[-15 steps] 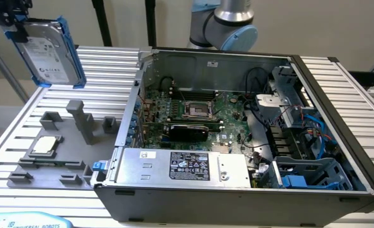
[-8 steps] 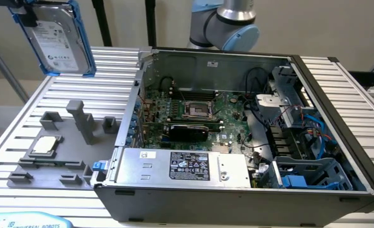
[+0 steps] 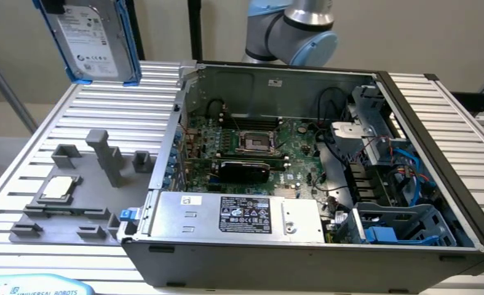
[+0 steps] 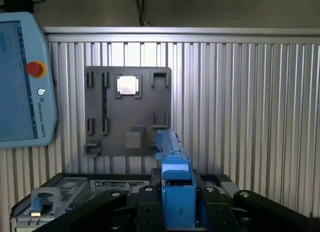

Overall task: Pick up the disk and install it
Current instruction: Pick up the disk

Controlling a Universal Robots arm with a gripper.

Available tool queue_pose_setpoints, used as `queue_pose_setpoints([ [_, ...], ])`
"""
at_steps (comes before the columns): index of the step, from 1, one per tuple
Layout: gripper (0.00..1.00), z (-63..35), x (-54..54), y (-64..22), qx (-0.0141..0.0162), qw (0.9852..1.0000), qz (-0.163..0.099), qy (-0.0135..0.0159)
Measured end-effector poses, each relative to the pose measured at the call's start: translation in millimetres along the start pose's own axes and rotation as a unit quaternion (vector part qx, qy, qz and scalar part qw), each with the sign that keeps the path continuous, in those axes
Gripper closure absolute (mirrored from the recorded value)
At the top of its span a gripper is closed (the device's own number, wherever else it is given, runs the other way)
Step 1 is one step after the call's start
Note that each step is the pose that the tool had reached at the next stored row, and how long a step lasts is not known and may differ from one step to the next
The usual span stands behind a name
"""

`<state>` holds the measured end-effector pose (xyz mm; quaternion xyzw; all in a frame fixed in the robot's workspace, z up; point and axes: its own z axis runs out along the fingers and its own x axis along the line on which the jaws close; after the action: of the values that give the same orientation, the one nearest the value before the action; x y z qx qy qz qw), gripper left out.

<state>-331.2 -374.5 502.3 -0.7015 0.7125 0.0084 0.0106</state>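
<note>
While the claw (image 4: 177, 199) clamps the disk (image 3: 94, 40) by its blue carrier, both hang above the surface (image 3: 28, 153). Below the claw lies a grey holder plate (image 4: 120, 122) bearing a silver chip (image 4: 127, 85).

Arm (image 3: 295, 27) with one joint raised high; pincer (image 4: 177, 207) clamped, black fingers (image 4: 147, 207) pressing both sides of the disk (image 4: 176, 184), held edge-on between them.

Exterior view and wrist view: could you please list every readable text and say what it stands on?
"UNIVERSAL ROBOTS": on the blue teach pendant.
On the disk, the white label: print too small to read.
On the grey metal box, the black-and-white sticker: too small to read.
</note>
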Motion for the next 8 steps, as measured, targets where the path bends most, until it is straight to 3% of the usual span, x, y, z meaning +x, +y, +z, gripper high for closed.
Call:
queue_pose_setpoints([
  [8,0.67,-7.8,2.6,-36.4,-0.0003,1.0,0.0,-0.005],
])
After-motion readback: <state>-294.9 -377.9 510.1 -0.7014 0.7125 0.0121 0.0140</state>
